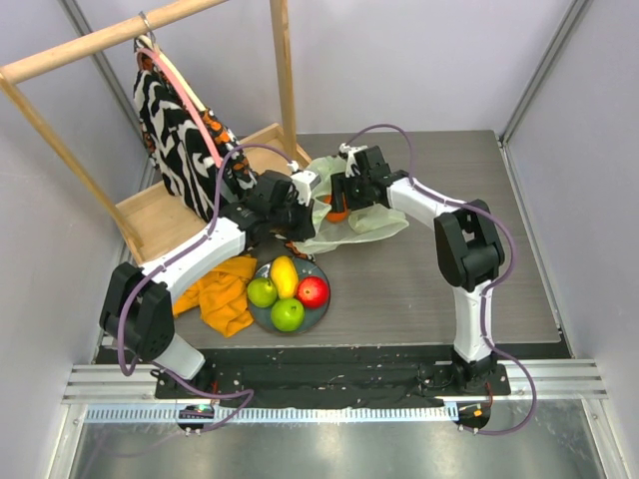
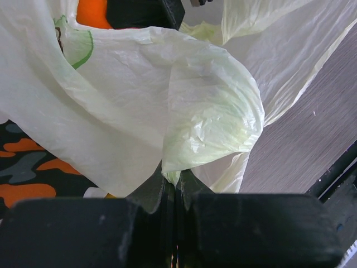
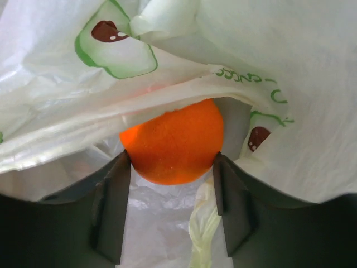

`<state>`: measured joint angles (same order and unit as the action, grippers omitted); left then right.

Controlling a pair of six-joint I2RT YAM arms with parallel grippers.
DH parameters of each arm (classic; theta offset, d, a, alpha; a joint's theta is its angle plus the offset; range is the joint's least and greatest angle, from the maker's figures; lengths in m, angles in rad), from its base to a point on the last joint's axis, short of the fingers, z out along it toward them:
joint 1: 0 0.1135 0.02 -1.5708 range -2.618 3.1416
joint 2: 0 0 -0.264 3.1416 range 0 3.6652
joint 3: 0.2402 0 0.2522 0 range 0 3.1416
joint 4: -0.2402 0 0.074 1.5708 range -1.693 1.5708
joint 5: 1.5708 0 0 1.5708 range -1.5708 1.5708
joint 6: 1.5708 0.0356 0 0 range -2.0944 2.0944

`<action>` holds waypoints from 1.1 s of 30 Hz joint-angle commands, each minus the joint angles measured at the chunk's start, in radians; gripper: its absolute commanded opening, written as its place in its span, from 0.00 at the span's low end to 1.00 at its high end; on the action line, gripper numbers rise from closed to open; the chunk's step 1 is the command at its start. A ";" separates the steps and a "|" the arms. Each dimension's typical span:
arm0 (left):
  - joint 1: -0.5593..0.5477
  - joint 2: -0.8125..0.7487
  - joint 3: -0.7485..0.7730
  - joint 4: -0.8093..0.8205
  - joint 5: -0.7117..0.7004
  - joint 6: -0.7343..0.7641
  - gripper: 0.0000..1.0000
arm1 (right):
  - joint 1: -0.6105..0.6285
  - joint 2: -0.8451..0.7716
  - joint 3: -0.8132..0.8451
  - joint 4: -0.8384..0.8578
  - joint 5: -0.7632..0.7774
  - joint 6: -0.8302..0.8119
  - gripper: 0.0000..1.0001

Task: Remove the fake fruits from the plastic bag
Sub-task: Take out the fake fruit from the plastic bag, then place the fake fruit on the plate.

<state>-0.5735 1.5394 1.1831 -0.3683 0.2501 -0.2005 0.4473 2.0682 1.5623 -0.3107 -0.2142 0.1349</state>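
The pale-green plastic bag (image 1: pixel 367 224) lies crumpled on the table behind the plate. My left gripper (image 1: pixel 300 196) is shut on a fold of the bag (image 2: pixel 206 106), the film pinched between its jaws (image 2: pixel 175 184). My right gripper (image 1: pixel 340 192) reaches into the bag's mouth and is closing on the orange (image 3: pixel 173 139), its fingers (image 3: pixel 118 195) on both sides of the fruit. The orange also shows in the top view (image 1: pixel 337 213) and the left wrist view (image 2: pixel 92 12). A yellow mango (image 1: pixel 285 274), a red apple (image 1: pixel 314 291) and two green apples (image 1: pixel 288 314) lie on the grey-blue plate (image 1: pixel 320 313).
A wooden rack (image 1: pixel 285 70) with a black-and-white garment (image 1: pixel 175 130) stands at the back left on a wooden base (image 1: pixel 160 215). An orange cloth (image 1: pixel 225 291) lies left of the plate. A camouflage-patterned cloth (image 2: pixel 33 167) lies under the bag.
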 commanded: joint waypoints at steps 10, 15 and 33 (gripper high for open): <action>0.009 -0.004 0.041 0.045 -0.035 0.015 0.04 | -0.006 -0.290 -0.068 -0.001 -0.109 -0.107 0.22; 0.011 0.030 0.096 0.040 -0.057 0.015 0.05 | -0.009 -0.492 -0.139 -0.037 -0.186 -0.214 0.19; 0.047 0.123 0.265 0.034 -0.107 -0.047 0.77 | 0.172 -0.547 -0.263 -0.371 -0.493 -0.759 0.19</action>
<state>-0.5518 1.6489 1.3769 -0.3653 0.1566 -0.2211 0.5663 1.4796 1.2697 -0.7563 -0.6739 -0.5808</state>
